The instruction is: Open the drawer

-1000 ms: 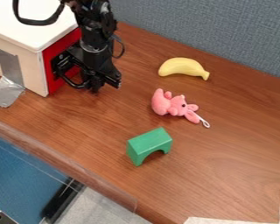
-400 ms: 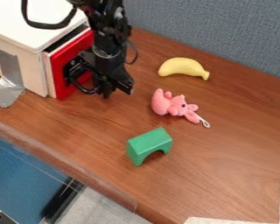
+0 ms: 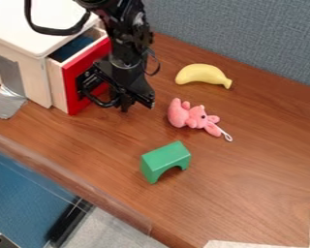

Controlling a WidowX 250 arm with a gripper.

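Observation:
The black gripper [image 3: 133, 104] hangs low over the table at the upper left, just to the right of the drawer's front and against its black handle [image 3: 93, 87]. The red-fronted drawer [image 3: 73, 77] stands partway out of the white-topped wooden cabinet [image 3: 35, 72], its dark blue inside showing through the gap at the top. Part of the red front and the handle is hidden behind the arm. How the fingers stand is not clear.
To the right on the brown table [image 3: 248, 155] lie a yellow banana [image 3: 203, 75] and a pink plush toy [image 3: 193, 116]. A green arch block [image 3: 165, 160] stands nearer the front edge. Grey tape [image 3: 7, 102] sticks beside the cabinet.
The drawer, shut a second ago, has slid out of the cabinet toward the right and front. The arm and gripper have moved the same way with it. The toys have stayed put.

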